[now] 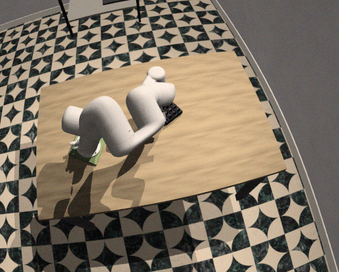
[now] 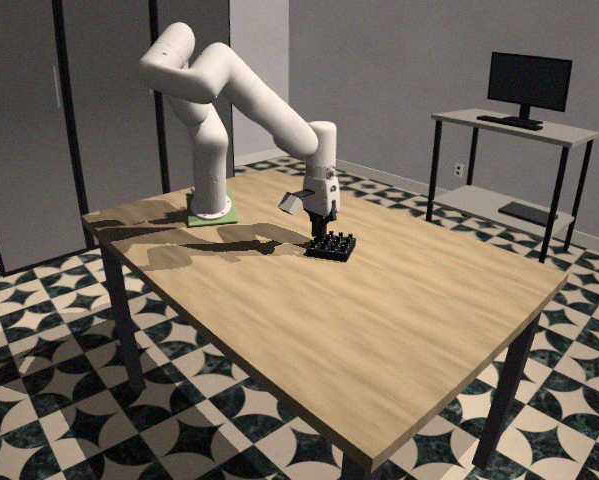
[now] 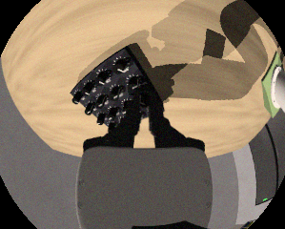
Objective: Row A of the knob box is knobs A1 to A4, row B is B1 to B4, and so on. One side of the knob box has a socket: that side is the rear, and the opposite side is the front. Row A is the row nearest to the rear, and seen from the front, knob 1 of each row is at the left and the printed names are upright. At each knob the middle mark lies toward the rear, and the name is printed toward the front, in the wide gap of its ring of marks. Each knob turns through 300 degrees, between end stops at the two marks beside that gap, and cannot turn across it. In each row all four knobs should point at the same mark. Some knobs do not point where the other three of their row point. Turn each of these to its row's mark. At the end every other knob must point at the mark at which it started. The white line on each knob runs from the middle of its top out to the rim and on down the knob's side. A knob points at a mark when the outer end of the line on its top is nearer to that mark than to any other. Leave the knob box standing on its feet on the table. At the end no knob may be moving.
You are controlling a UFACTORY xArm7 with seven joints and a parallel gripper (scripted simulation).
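The black knob box (image 1: pixel 173 113) (image 2: pixel 328 254) (image 3: pixel 143 61) stands flat on the wooden table, turned at an angle in the wrist view. Its knobs stand in rows; white marks and some white pointer lines show in the wrist view, but names and the socket cannot be read or seen. My gripper (image 2: pixel 318 235) (image 3: pixel 144 99) points down at the box's side nearest the arm base. Its fingers are nearly together, around a dark knob in the outer line of knobs. The fingers hide most of that knob and several near it. In the top view the arm hides the gripper.
The arm's green base plate (image 1: pixel 95 160) (image 2: pixel 211 222) (image 3: pixel 270 91) is at one end of the table (image 1: pixel 222 131) (image 2: pixel 340 320) (image 3: pixel 42 86). Neighbouring knobs stand close beside the fingers. A desk with a monitor (image 2: pixel 529 81) stands beyond the table.
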